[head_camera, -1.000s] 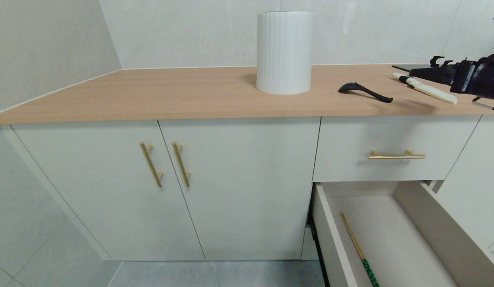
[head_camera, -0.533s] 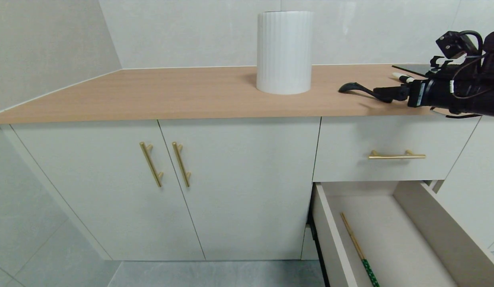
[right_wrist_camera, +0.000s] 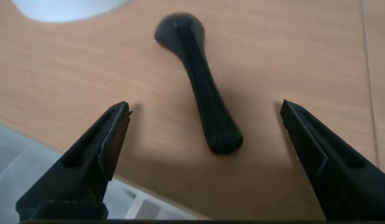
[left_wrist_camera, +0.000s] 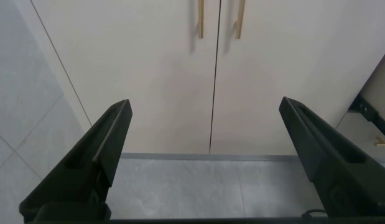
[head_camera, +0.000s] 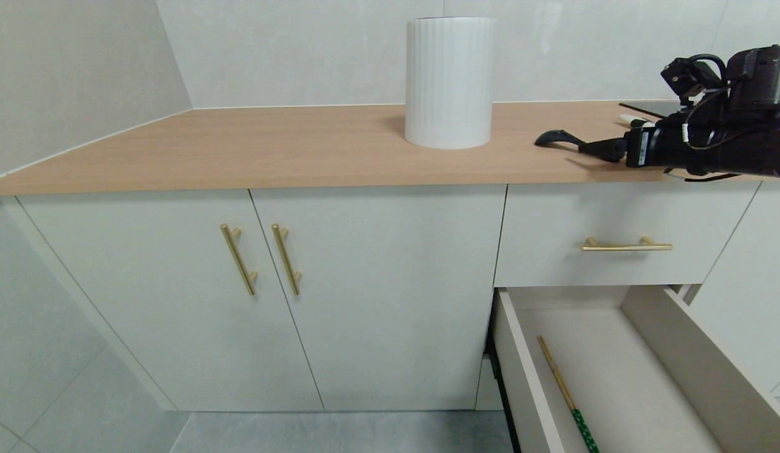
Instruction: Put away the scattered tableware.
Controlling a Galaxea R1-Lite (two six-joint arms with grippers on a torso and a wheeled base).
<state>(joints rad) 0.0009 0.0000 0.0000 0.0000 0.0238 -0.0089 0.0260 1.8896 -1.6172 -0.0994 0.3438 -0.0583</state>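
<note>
Cupboard doors (left_wrist_camera: 180, 74) sit just beyond our left fingers (left_wrist_camera: 96, 152), which are spread wide with nothing in them. On the worktop (head_camera: 270, 145), the black spoon (right_wrist_camera: 201, 93) lies handle-first between our right fingers (right_wrist_camera: 96, 158), also wide open and empty.

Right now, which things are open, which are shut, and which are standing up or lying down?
Lower drawer: open.
Upper drawer: shut.
Cupboard doors: shut.
White canister: upright on the counter.
Black spoon: lying flat on the counter, not gripped.
Chopsticks: lying in the lower drawer.
Right gripper: open, straddling the spoon's handle.
Left gripper: open, empty.
</note>
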